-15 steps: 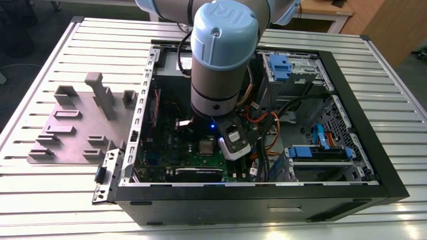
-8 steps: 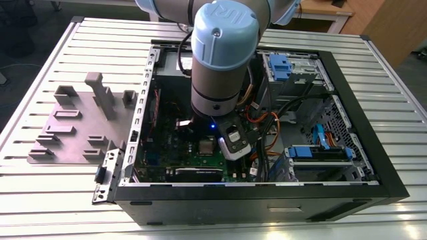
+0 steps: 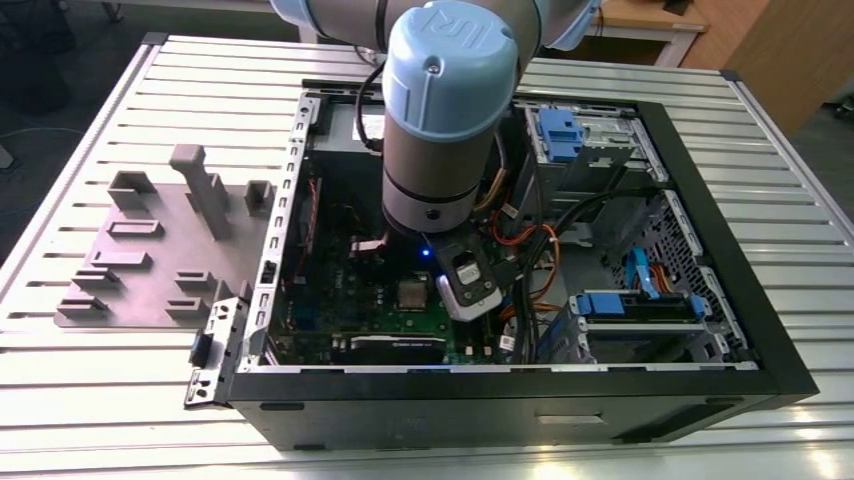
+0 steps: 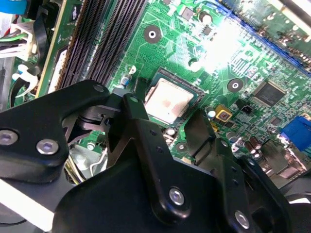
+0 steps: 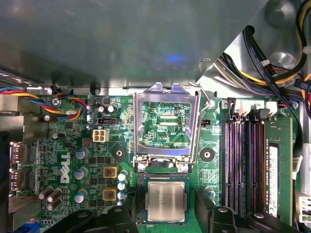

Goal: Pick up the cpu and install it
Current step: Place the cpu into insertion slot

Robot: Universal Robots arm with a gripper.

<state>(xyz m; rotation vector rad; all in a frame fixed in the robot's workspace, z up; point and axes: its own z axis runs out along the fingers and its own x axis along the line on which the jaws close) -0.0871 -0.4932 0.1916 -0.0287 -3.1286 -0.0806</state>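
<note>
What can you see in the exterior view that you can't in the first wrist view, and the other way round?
The exterior view adds the big robot arm, the whole black computer case, the grey plate beside it and the slatted table. The first wrist view adds the socket frame flipped open and the memory slots. Both show the green motherboard and the cpu lying in its socket.

Cpu (image 5: 166, 201), seemingly, in motherboard socket (image 5: 165, 179)

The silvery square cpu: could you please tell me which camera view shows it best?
The first wrist view: the silvery square cpu faces the camera squarely. The second wrist view shows it slanted; the exterior view, a small patch.
</note>
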